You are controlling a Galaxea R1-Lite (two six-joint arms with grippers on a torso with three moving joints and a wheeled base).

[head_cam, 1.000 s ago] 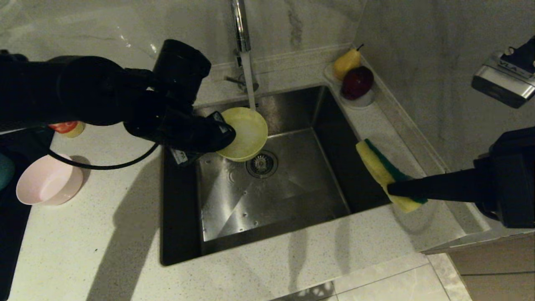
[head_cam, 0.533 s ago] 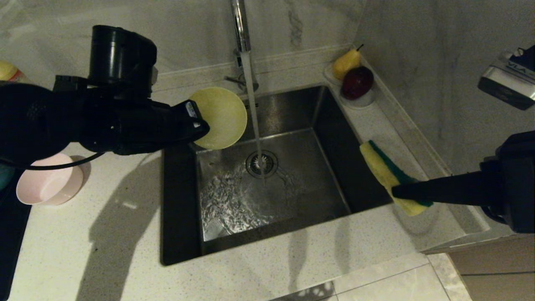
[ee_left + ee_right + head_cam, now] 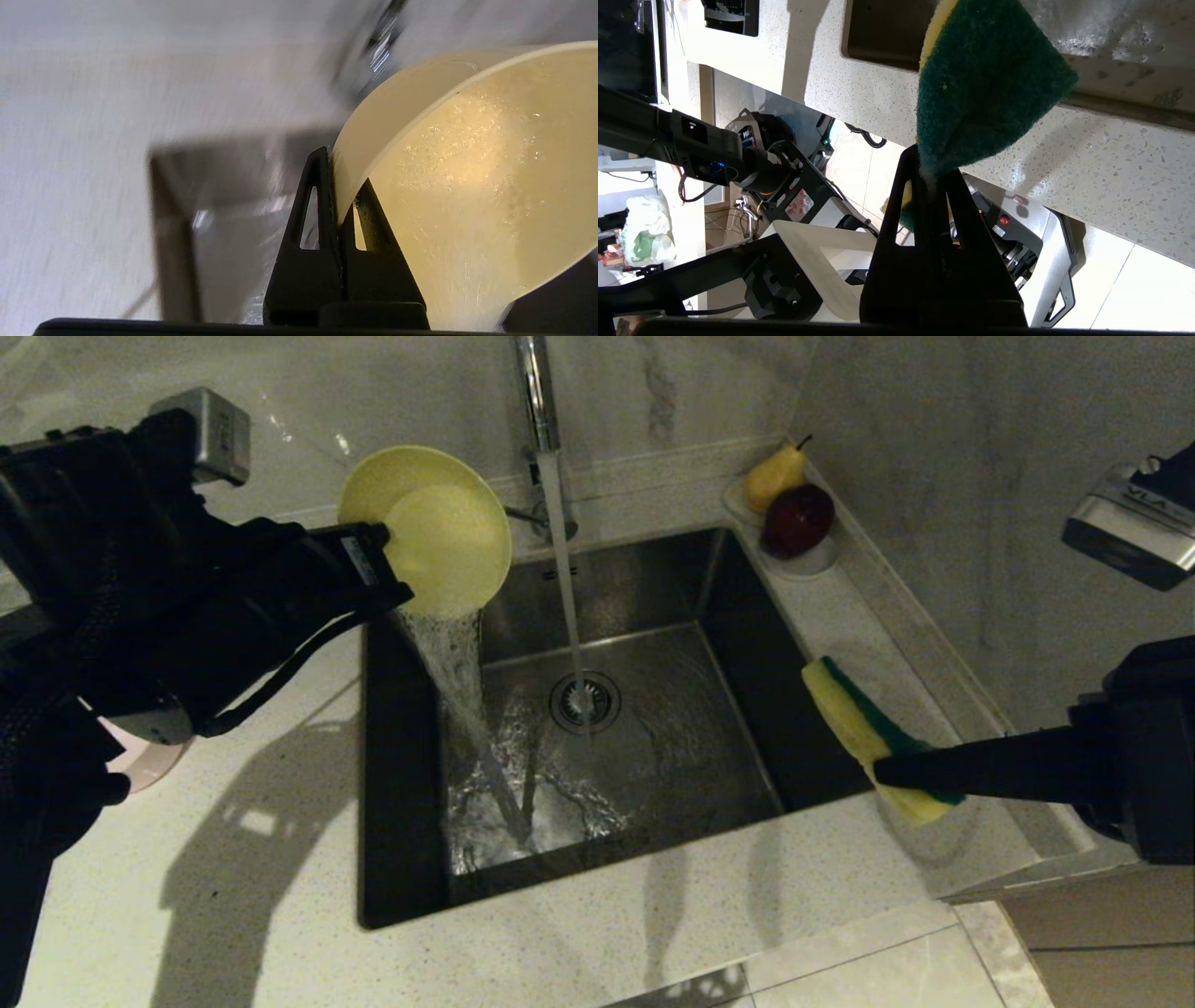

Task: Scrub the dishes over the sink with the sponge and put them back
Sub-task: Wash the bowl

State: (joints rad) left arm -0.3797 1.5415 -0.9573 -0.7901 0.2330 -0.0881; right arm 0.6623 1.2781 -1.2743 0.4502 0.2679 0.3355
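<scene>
My left gripper (image 3: 385, 565) (image 3: 337, 186) is shut on the rim of the yellow bowl (image 3: 425, 527) (image 3: 472, 186). It holds the bowl tipped on edge above the sink's (image 3: 653, 775) back-left corner. Water pours from the bowl's lower lip into the basin. The tap (image 3: 535, 392) runs, its stream falling on the drain strainer (image 3: 584, 702) to the right of the bowl. My right gripper (image 3: 882, 768) (image 3: 930, 163) is shut on the sponge (image 3: 854, 723) (image 3: 985, 84), which hangs above the sink's right edge. The pink bowl (image 3: 145, 761) peeks out under my left arm on the counter.
A small white dish (image 3: 805, 563) holding a pear (image 3: 775, 476) and a dark red apple (image 3: 798, 518) sits at the sink's back-right corner. A marble wall rises behind and to the right. Speckled countertop (image 3: 607, 924) borders the sink in front.
My left gripper lifted the yellow bowl out from under the tap stream, up and to the left, and tipped it so its water spills out. The right arm with the sponge stayed put.
</scene>
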